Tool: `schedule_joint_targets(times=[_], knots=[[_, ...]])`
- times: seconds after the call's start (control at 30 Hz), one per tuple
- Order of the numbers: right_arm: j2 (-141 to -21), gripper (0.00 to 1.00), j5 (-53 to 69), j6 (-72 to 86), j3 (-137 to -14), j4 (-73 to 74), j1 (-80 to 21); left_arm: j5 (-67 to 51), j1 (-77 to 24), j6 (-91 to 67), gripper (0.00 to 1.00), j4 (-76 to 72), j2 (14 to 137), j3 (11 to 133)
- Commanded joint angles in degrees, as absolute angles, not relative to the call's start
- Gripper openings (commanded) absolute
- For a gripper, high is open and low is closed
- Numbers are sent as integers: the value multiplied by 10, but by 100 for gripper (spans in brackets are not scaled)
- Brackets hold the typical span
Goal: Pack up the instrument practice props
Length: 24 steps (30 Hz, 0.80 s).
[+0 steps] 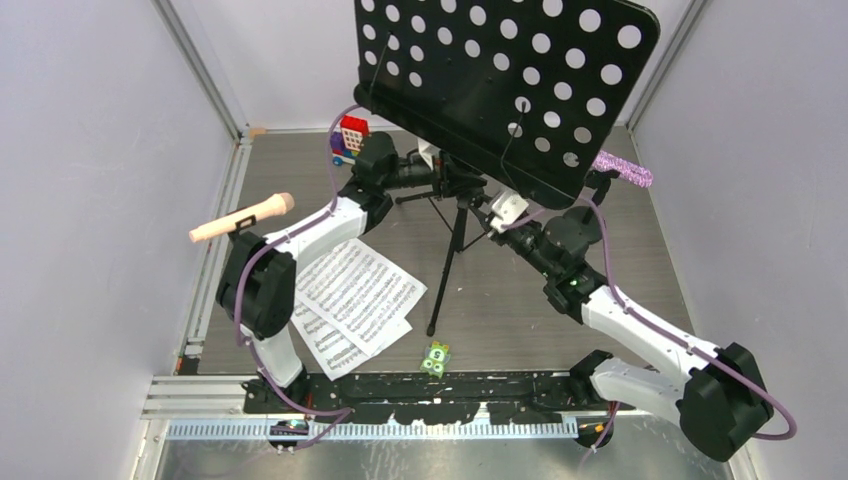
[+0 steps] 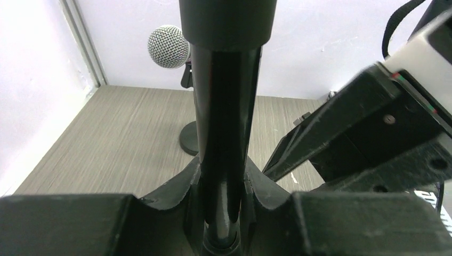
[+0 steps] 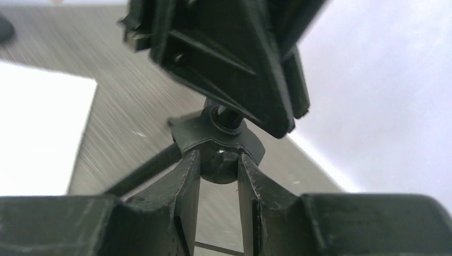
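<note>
Music desk [image 1: 500, 80] stands upright on its tripod legs [image 1: 445, 280] in the middle of the tabletop [image 1: 655, 235], with both hands on the stand.
Left hand [image 2: 223, 170] is closed round the pole [image 2: 224, 106]; right hand [image 3: 218, 162] pinches the hub [image 3: 192, 136] where the legs meet. Sheet-music pages [image 1: 355, 290] lie just beside the legs. Pink microphone [image 1: 245, 217] juts out at left, and the purple-glitter microphone [image 1: 625, 168] peeks from behind the desk's right edge. Toy brick vehicle [image 1: 350, 135] and green dotted piece [image 1: 436, 358] sit well apart.
</note>
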<state>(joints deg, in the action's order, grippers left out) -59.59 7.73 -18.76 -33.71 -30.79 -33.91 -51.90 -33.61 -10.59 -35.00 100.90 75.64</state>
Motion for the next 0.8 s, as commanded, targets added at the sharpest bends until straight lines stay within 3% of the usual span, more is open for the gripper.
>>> schedule_joint_targets(times=[0.0, 0.17, 0.33, 0.53, 0.6, 0.63, 0.77], knots=[[-564, 7, 213, -474, -345, -201, -365, -528, -353, -142, 0, -246, 1031, 752], [-557, 15, 160, -532, -375, -132, -368, -526, -353, -140, 0, -243, 1031, 755], [-516, 52, 180, -424, -336, -216, -368, -526, -353, -137, 0, -240, 1029, 752], [-446, 65, 135, -165, -256, -388, -368, -523, -353, -136, 0, -235, 1029, 754], [-421, 79, 104, -90, -242, -398, -368, -523, -353, -136, 0, -233, 1029, 756], [-410, 96, 70, -29, -235, -401, -368, -523, -353, -136, 0, -232, 1029, 756], [-359, 100, -162, 251, -241, -305, -368, -522, -353, -135, 0, -231, 1029, 756]])
